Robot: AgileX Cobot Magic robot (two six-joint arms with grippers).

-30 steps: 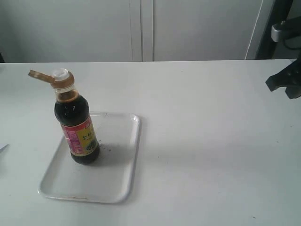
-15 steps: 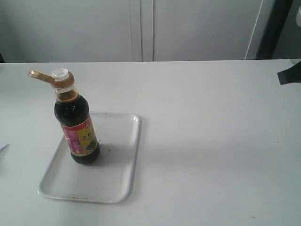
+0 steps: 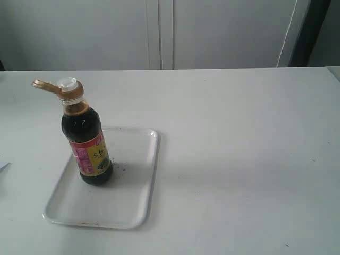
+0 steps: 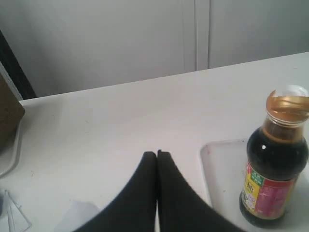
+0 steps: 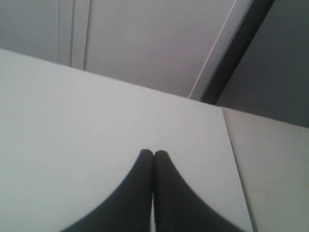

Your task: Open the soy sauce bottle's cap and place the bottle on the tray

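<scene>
Dark-filled, the bottle [image 3: 86,143] stands upright on the tray [image 3: 135,199] toward its 9 o'clock edge, cap [image 3: 59,87] flipped open toward 9 o'clock, while left gripper [image 4: 157,154] and right gripper [image 5: 153,153] show fingers pressed together, empty.

Exterior view looks down from the front across the table [image 3: 239,159] toward the back wall; both wrist views sit low facing that wall, the left one sharing the bottle [image 4: 273,164] and tray [image 4: 215,166].
</scene>
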